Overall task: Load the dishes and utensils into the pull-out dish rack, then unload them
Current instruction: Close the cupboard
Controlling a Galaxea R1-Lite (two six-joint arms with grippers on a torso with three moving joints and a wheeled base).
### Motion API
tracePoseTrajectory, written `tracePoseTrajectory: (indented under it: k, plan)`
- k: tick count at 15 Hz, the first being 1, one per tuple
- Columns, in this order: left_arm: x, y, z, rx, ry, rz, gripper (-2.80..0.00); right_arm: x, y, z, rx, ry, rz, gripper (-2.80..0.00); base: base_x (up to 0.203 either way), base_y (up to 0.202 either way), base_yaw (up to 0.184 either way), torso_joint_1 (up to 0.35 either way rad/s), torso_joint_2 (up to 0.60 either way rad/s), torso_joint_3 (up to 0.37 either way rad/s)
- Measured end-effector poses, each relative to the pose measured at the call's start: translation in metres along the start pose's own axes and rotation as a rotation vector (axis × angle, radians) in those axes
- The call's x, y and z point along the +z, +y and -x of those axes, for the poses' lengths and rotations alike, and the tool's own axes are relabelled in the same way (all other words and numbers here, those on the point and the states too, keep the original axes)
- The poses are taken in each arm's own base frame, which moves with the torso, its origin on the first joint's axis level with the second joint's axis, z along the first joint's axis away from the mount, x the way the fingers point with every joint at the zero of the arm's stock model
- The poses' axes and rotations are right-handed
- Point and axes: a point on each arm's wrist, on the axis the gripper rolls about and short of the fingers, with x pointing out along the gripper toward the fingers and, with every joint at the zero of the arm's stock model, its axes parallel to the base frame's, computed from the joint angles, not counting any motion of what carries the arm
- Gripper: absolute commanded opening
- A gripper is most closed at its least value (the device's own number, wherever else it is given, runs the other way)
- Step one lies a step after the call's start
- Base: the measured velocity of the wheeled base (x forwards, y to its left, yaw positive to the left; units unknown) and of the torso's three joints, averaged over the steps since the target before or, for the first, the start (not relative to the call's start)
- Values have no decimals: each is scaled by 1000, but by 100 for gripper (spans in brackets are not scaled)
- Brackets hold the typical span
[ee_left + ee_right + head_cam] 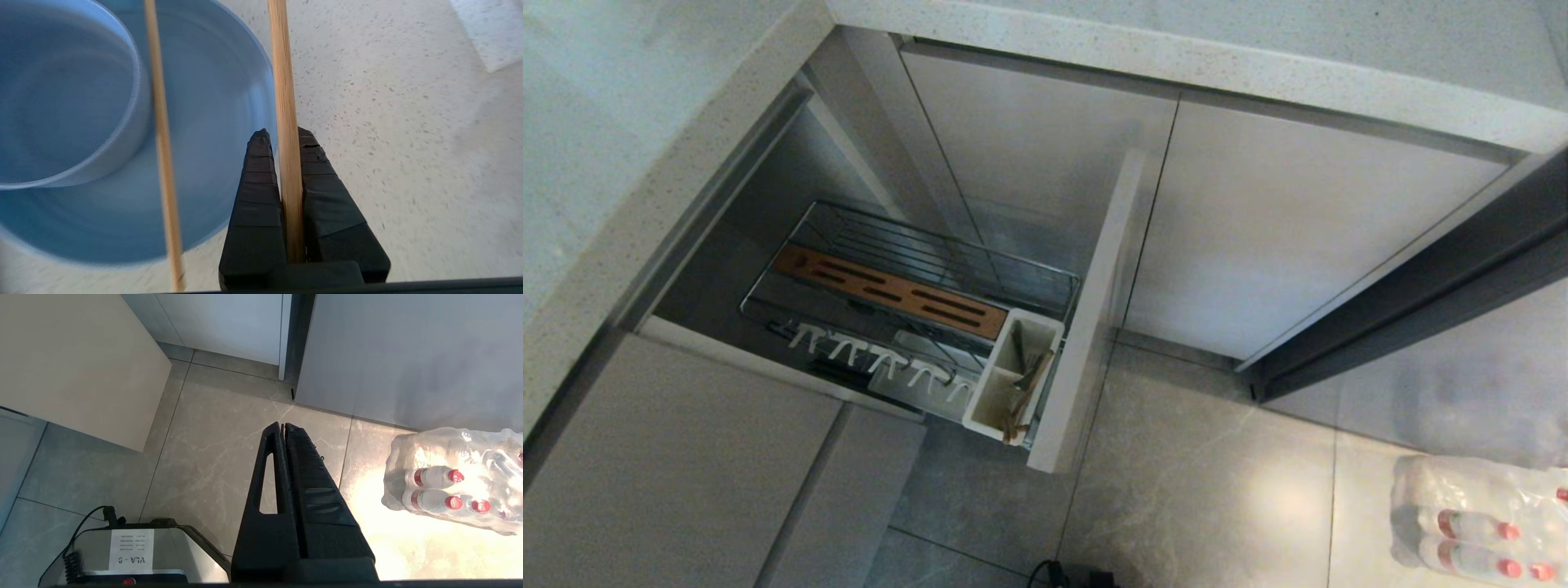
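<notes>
Left end effector [282,136] is clenched on one stiff, light, slippery chopstick [284,81] mid-shaft; right end effector [283,426] is clenched empty.

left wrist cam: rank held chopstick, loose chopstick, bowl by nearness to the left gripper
1. Held chopstick: clamped between the left gripper fingers.
2. Loose chopstick: beside it, lying across the plate.
3. Bowl: beyond the loose chopstick, sitting on the plate.
</notes>
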Motion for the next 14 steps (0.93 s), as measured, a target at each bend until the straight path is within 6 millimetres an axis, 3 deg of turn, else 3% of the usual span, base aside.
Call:
tracePoseTrajectory:
  k: [7,14]
  plan:
    - [-25,11,-26,72,98,9,-280,0,0,0,0,0,0,-280,0,0,0,0,0,0]
    - [-26,17,-25,82,94,20,-280,0,0,0,0,0,0,-280,0,0,0,0,0,0]
